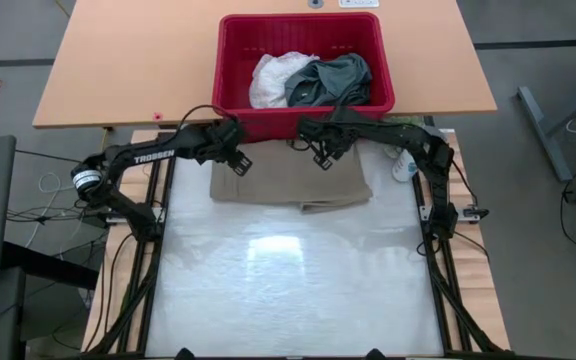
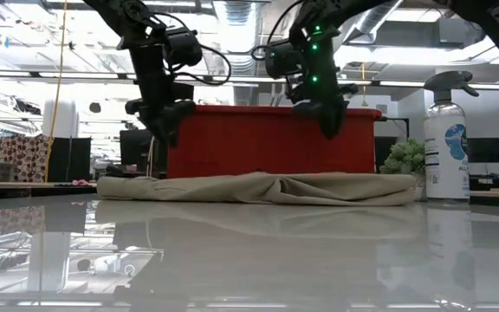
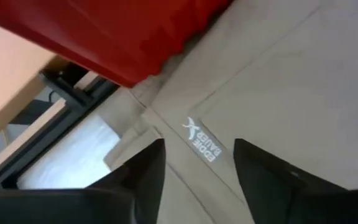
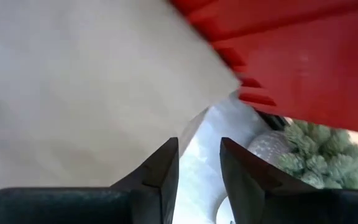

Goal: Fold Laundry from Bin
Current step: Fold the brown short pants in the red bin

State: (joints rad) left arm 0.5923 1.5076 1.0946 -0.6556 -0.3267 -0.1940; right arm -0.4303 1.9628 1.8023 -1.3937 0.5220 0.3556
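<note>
Clear spray bottle [image 2: 446, 139] with dark trigger head standing at the glossy white desk's [image 1: 288, 290] far right edge, small green plant [image 2: 401, 158] just beside it, tan wooden tabletop [image 1: 128, 60] behind, grey floor [image 1: 548, 60] around, cables [image 1: 38, 205] at left

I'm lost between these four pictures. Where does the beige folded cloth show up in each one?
High view: beige cloth lies just below the red bin, mid-picture.
Low view: a long flat bundle across the middle, before the bin.
Left wrist view: fills the right side, logo showing.
Right wrist view: fills the left side.
Shared landmark: the red bin.
</note>
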